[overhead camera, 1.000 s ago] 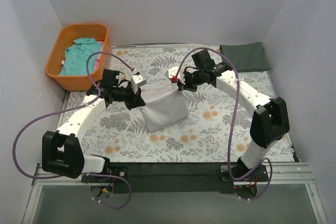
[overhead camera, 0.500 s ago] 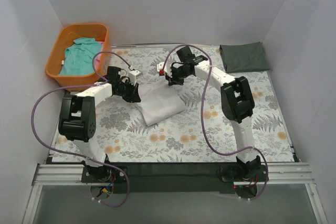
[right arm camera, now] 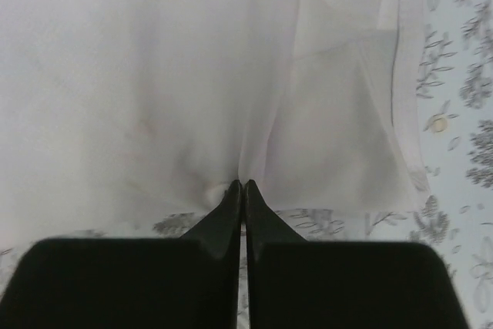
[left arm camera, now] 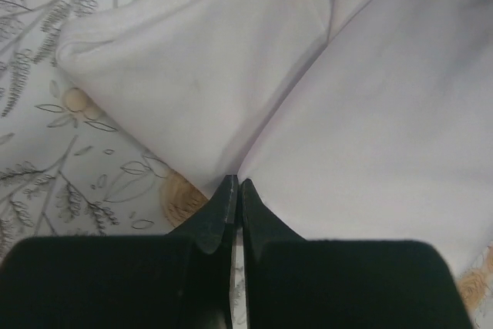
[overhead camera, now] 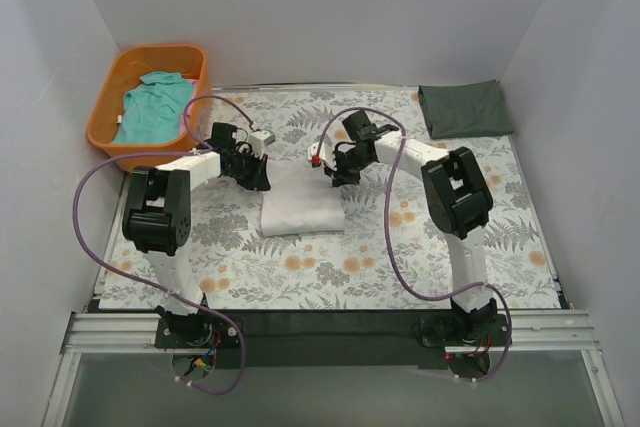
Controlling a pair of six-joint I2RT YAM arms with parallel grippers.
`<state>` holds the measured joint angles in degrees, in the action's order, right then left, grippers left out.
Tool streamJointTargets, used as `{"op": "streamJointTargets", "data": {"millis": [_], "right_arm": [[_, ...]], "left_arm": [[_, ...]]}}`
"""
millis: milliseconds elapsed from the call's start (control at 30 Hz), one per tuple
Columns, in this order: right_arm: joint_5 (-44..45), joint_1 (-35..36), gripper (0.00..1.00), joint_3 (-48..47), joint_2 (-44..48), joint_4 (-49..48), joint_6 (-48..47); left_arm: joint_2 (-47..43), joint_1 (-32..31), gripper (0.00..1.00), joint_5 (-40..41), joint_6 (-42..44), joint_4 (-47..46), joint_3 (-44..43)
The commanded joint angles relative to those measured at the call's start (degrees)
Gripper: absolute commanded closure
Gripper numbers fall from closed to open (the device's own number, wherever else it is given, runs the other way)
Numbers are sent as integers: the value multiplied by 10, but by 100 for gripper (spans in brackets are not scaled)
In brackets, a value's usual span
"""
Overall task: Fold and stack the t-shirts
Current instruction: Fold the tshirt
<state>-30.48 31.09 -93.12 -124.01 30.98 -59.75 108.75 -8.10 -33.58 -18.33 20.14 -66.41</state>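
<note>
The left claw (overhead camera: 258, 177) and right claw (overhead camera: 331, 171) each pinch a far corner of the folded white shirt (overhead camera: 300, 209), which lies flat on the flowered table (overhead camera: 400, 247).

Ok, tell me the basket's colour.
The basket is orange; the top view shows it best.

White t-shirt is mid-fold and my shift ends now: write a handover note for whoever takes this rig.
Left hand: shut, pinching the white t-shirt at its far left edge.
Right hand: shut, pinching its far right edge.
The white t-shirt lies folded mid-table on the floral covering; dark grey-green t-shirt folded at the far right corner; teal t-shirt loose in the orange basket.
Done: grey-green folded, white nearly.
Left: release white, stack both, fold and stack teal.
</note>
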Motion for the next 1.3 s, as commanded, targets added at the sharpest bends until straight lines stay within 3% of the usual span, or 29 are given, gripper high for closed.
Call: {"op": "streamJointTargets", "data": {"millis": [0,300,400,467,567,700,900,1267], "right_arm": [[-5,4,99,86,73,33,10],[-17,33,99,226,195,32,70],[-3,23,80,203,199,36,111],[-13,1,69,151,198,43,152],[-51,-30,63,80,176,66,197],[-133,-45,67,-53,102,94,276],[-253,-38,80,-124,-9,93,371],[-258,-24,79,-159,-121,70,423]], "left_arm": [[-83,-12,100,-34,30,43,42],[-213,-45,98,-90,44,119,97],[-218,-49,88,-100,43,117,87],[-210,-49,74,-96,40,110,69],[-202,-49,67,-97,59,96,57],[-192,-53,63,-112,90,56,47],[-146,-89,62,-120,156,54,25],[-111,-133,61,-81,218,-9,51]]}}
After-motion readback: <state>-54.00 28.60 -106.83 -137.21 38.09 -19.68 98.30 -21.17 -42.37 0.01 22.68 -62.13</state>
